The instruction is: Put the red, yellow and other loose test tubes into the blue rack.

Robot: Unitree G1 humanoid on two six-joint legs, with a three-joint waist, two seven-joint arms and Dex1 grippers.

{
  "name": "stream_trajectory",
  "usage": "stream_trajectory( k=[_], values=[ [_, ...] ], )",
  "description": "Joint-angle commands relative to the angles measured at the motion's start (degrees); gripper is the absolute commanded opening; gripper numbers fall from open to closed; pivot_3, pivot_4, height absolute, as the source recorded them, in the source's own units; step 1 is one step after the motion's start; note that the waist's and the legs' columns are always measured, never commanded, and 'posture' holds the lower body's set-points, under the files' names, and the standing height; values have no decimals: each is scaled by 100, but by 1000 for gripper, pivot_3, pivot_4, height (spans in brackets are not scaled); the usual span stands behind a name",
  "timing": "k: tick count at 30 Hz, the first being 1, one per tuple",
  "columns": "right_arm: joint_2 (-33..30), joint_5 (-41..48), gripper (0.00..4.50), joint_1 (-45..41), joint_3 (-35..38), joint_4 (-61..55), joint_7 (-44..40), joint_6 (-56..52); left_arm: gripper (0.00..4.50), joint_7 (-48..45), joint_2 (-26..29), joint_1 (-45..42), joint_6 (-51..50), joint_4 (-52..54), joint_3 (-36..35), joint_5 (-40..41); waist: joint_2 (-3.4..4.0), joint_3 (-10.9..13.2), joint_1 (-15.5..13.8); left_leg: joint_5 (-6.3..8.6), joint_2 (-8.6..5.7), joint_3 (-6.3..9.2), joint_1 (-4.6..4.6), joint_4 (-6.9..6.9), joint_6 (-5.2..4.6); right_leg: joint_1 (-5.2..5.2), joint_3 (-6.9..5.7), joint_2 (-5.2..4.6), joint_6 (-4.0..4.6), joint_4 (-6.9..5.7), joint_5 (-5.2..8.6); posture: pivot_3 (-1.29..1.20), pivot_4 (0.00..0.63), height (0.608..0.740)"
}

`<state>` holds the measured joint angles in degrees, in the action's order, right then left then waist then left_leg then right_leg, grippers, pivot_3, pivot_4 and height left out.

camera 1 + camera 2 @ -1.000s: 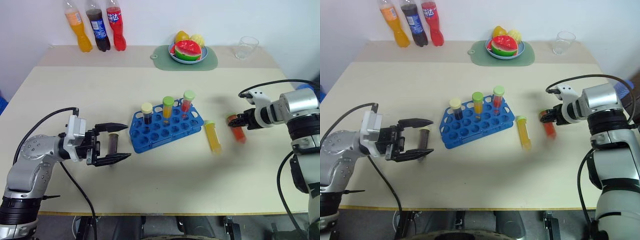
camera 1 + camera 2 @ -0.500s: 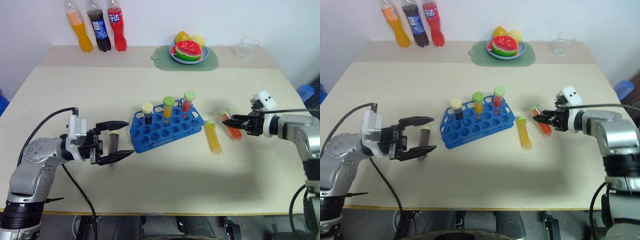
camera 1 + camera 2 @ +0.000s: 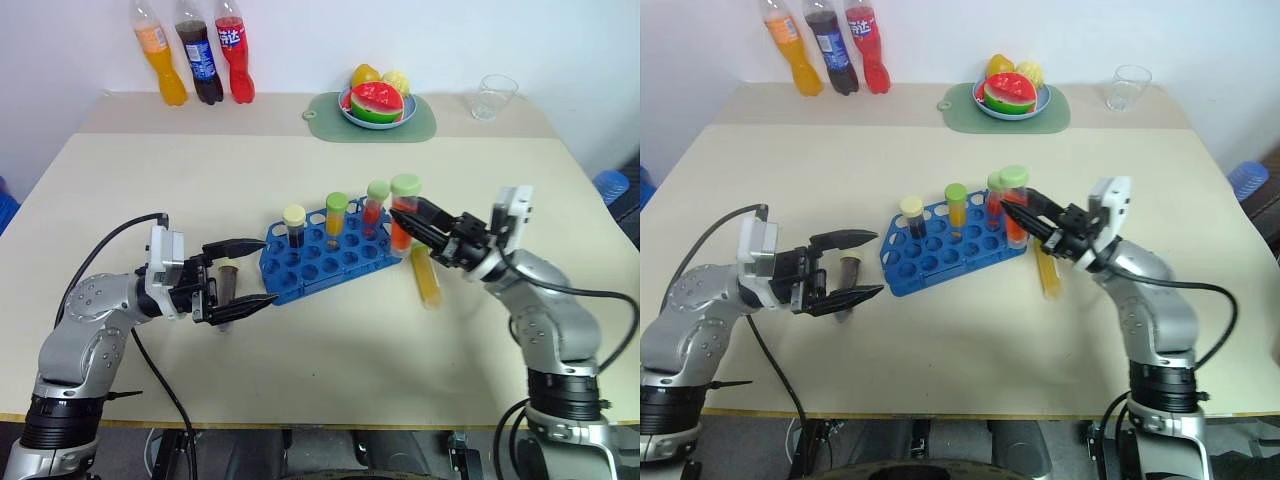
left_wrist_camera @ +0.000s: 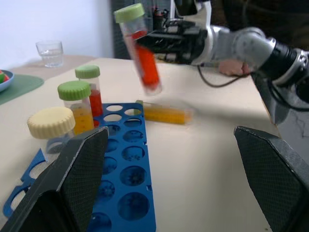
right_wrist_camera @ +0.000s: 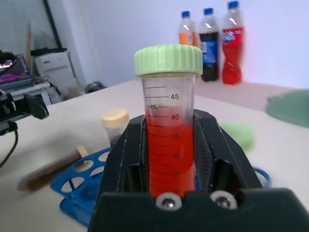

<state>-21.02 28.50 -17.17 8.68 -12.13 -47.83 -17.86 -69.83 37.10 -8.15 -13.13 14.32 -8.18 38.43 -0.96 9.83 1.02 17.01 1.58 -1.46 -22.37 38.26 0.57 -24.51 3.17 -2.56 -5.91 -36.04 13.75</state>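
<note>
The red tube (image 3: 402, 213) with a green cap is pinched upright in the right gripper (image 3: 412, 217), raised at the right end of the blue rack (image 3: 330, 257), where 3 capped tubes are seated. The yellow tube (image 3: 427, 275) is laid flat on the table (image 3: 320, 360) just right of the rack. The left gripper (image 3: 243, 272) is spread wide and empty, high above the brown tube (image 3: 227, 288), which lies left of the rack.
</note>
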Motion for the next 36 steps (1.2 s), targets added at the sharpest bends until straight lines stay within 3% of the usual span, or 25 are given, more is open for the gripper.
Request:
stream_trajectory(
  k=[1,11,28,35,36],
  values=[
    [185,-314,769,-126,-143,314,131,742,4303,-15,8,-81,62,40,-41,29,0,0,-18,0,-3,0,0,0,1,0,0,-2,0,0,0,0,150,740],
    [221,-642,769,-274,-250,1731,-22,1796,4303,138,63,203,45,339,-229,87,0,0,9,-2,-2,0,3,0,3,0,0,-3,1,-4,0,0,150,740],
    [705,-747,769,-442,-494,2525,-20,2335,4303,350,7,355,37,518,-280,115,0,-2,121,-3,2,0,13,0,4,3,0,1,2,-14,0,0,150,740],
    [550,-967,4208,-297,-480,2445,-64,2879,4303,320,15,354,53,457,-251,136,1,-1,145,-3,2,2,12,-2,5,3,0,0,3,-15,1,0,150,740],
    [488,-998,4484,-275,-474,2357,-63,2900,4303,310,12,343,52,442,-242,140,1,-1,145,-3,1,1,12,-2,5,3,0,-2,3,-14,1,0,150,740]
  ],
)
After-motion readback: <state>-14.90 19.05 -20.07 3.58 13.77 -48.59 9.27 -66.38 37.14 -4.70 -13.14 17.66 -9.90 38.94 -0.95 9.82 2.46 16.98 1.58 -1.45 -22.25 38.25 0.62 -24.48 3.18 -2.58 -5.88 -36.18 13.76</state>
